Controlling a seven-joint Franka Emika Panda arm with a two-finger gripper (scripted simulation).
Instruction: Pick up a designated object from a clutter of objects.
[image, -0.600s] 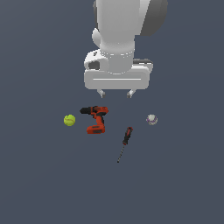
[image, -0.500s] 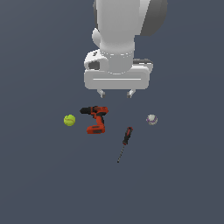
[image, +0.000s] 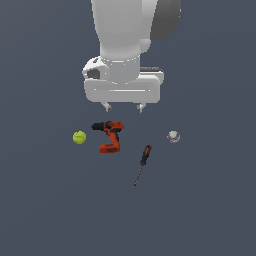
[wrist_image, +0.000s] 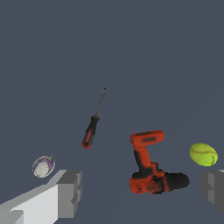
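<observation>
On grey floor, slim red-black screwdriver (image: 144, 160) lies flat.

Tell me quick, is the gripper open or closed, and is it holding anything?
Gripper: open, fingers wide apart, holding nothing; it hangs above the power drill.

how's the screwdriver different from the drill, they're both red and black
The screwdriver is slim and straight, a thin dark shaft running from its handle; the drill is bulky and L-shaped. The screwdriver lies alone toward the exterior view's right; the drill lies beside the tennis ball. Both lie flat, untouched, below the open gripper.
</observation>
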